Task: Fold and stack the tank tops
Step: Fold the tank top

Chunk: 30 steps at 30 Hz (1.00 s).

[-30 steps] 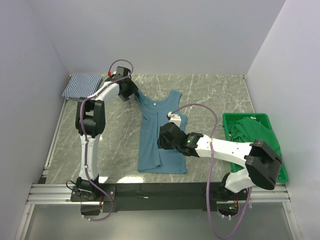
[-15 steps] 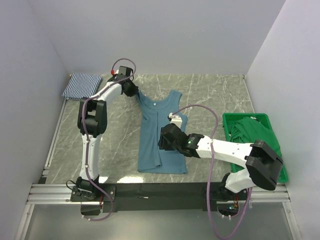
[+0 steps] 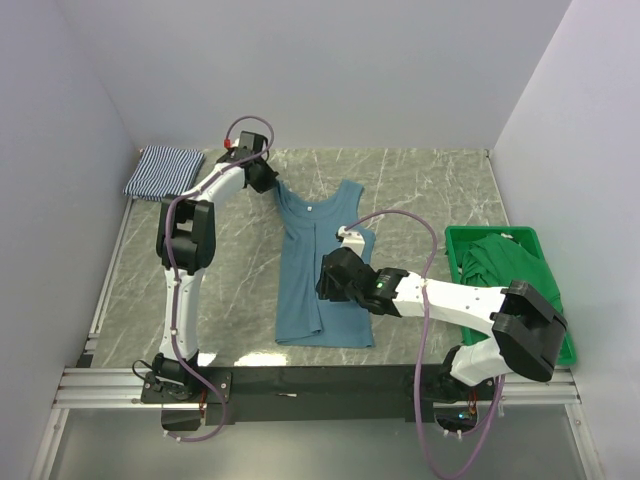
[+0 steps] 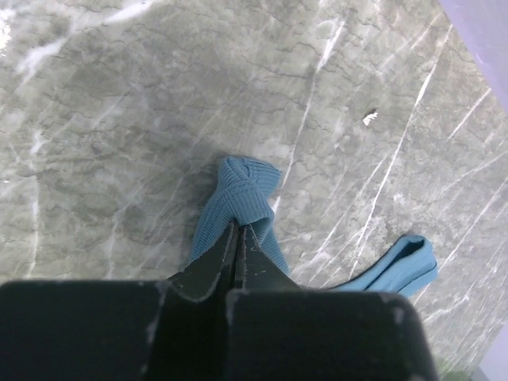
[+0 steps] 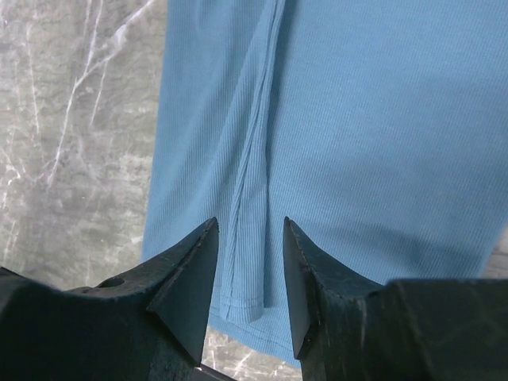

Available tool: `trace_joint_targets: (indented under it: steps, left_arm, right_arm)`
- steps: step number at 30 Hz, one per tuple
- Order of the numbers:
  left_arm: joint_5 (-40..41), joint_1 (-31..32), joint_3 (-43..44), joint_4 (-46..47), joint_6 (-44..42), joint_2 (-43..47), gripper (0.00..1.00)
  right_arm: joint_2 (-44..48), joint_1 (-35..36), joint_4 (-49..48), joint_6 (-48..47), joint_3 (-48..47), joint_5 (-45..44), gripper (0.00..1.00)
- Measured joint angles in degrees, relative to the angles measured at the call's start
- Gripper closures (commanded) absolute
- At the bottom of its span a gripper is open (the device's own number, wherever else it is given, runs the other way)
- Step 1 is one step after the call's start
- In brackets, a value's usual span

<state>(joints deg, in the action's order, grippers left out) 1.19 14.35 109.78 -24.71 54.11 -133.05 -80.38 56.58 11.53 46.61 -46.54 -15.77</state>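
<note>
The teal-blue tank top (image 3: 298,270) lies flat mid-table, its left side folded in along a lengthwise crease (image 5: 254,159). My left gripper (image 3: 272,186) (image 4: 237,226) is shut on the top's left shoulder strap (image 4: 246,186), which bunches at the fingertips. The other strap (image 4: 405,258) rests on the table. My right gripper (image 3: 325,283) (image 5: 250,230) hovers open low over the folded edge near the hem, with nothing between its fingers. The striped tank top (image 3: 165,168) lies folded at the far left corner.
A green crate (image 3: 456,246) at the right edge holds dark green cloth (image 3: 510,262). Walls enclose the grey marble table (image 3: 230,260) at the back and both sides. The right arm's purple cable (image 3: 425,240) loops over the table.
My left gripper has gone from open to shut on the shoulder strap and shifted slightly toward the far edge. The right gripper has stayed open and nearly still.
</note>
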Motion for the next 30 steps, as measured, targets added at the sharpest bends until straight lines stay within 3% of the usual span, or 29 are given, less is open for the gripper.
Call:
trace_joint_targets:
  steps: [6, 7, 8, 10, 11, 12, 14, 20, 30]
  left_arm:
    - [-0.1, 0.5, 1.4, 0.0, 0.0, 0.0, 0.99]
    - [-0.1, 0.5, 1.5, 0.0, 0.0, 0.0, 0.94]
    - [-0.1, 0.5, 1.6, 0.0, 0.0, 0.0, 0.81]
    - [-0.1, 0.5, 1.6, -0.1, -0.3, 0.0, 0.65]
    - [-0.1, 0.5, 1.6, -0.1, -0.5, 0.0, 0.65]
    - [-0.2, 0.6, 1.5, 0.0, -0.4, 0.0, 0.56]
    - [-0.2, 0.6, 0.8, 0.4, -0.4, 0.3, 0.50]
    - [0.5, 0.6, -1.5, -0.3, -0.7, 2.4, 0.47]
    - [1.9, 0.6, 2.1, -2.6, -0.9, 0.8, 0.49]
  right_arm:
    - [0.0, 0.2, -0.8, 0.1, 0.0, 0.4, 0.55]
    - [0.0, 0.2, -0.9, 0.2, 0.0, 0.4, 0.55]
    - [0.0, 0.2, -0.9, 0.2, 0.0, 0.4, 0.55]
    - [0.0, 0.3, -1.0, 0.2, 0.0, 0.4, 0.55]
    - [0.0, 0.3, -1.0, 0.2, 0.0, 0.4, 0.55]
    - [0.0, 0.3, -1.1, 0.2, 0.0, 0.4, 0.55]
    - [0.0, 0.4, -1.2, 0.2, 0.0, 0.4, 0.55]
    - [-0.3, 0.9, -1.3, 0.2, 0.0, 0.4, 0.55]
    - [-0.6, 1.3, -1.4, 0.4, 0.0, 0.4, 0.55]
